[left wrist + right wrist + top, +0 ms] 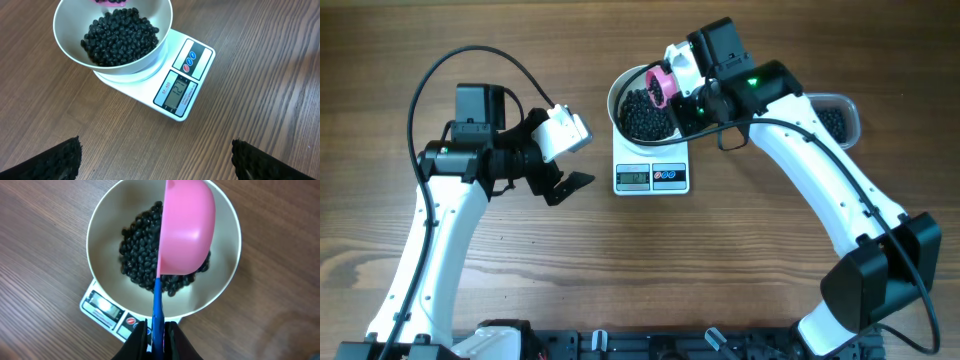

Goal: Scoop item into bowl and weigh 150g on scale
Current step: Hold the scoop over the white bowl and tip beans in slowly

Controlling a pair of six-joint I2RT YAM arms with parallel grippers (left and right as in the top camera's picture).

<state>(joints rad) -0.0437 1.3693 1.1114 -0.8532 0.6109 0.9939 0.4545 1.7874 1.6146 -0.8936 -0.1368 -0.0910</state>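
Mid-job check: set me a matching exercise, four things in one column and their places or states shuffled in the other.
1 round white bowl
2 pink plastic scoop with blue handle
3 clear plastic tub
4 left gripper

A open, holding nothing
B on the white kitchen scale, holding black beans
C in the right gripper, tipped over the bowl
D right of the scale, apart from it

Pairs: 1-B, 2-C, 3-D, 4-A

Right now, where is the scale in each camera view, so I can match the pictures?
Overhead: the scale sits just above centre, display facing the bottom edge.
Left wrist: the scale is in the upper middle, angled, display near mid-frame.
Right wrist: only the scale's front corner shows, lower left.
Shared landmark: the white bowl of black beans standing on it.
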